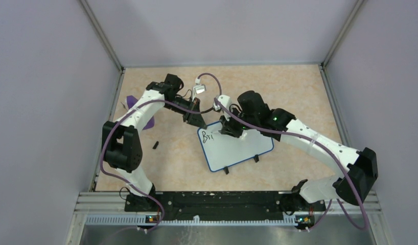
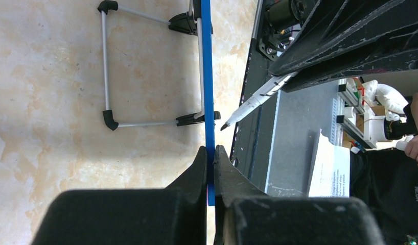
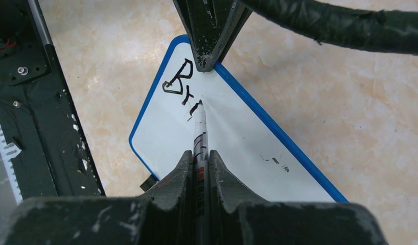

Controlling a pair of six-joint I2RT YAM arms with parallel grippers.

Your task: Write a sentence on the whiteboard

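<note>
The whiteboard (image 1: 237,147), white with a thin blue frame and two black feet, stands propped up at a slant on the table mid-scene. My left gripper (image 1: 201,122) is shut on its far blue edge (image 2: 209,102), seen edge-on in the left wrist view. My right gripper (image 3: 199,155) is shut on a marker (image 3: 199,132) whose tip is at the top of the "i" in the black lettering "Bri" (image 3: 182,84). That lettering (image 1: 207,136) sits at the board's upper left corner. The marker also shows in the left wrist view (image 2: 253,104).
A purple wedge-shaped piece (image 1: 131,102) lies at the far left behind the left arm. A small black item (image 1: 156,145) lies on the table left of the board. A white connector (image 1: 199,89) and cables hang above the board. Walls enclose the table.
</note>
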